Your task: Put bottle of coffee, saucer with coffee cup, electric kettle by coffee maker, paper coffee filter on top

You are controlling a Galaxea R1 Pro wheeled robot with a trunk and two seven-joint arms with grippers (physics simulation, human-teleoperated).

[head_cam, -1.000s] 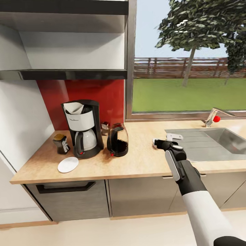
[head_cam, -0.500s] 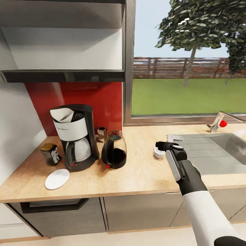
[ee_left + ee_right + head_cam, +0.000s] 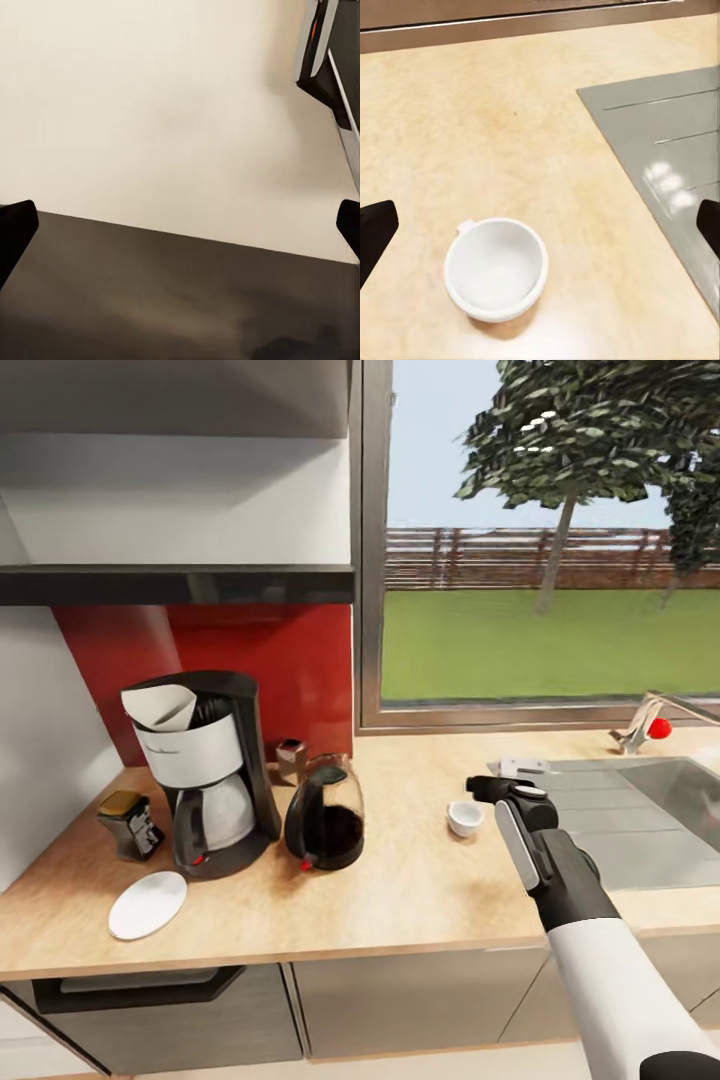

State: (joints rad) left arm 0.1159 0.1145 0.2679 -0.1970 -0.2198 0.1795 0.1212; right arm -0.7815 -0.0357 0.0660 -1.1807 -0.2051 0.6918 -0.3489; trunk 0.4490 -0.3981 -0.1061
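Coffee cup [image 3: 465, 818] upright on the counter [image 3: 420, 880], just beside the right tool [image 3: 478, 788], not touching; right wrist view: cup [image 3: 496, 269] between the spread fingertips [image 3: 375, 229], tool released. Half a second ago the cup sat tight against the tool; now apart. Camera shifted too. Saucer [image 3: 147, 905] bare near the front left edge, by the coffee maker [image 3: 205, 770]. Left tool [image 3: 180, 225]: fingertips at frame edges, apart. Cup handle hard to make out in the head view
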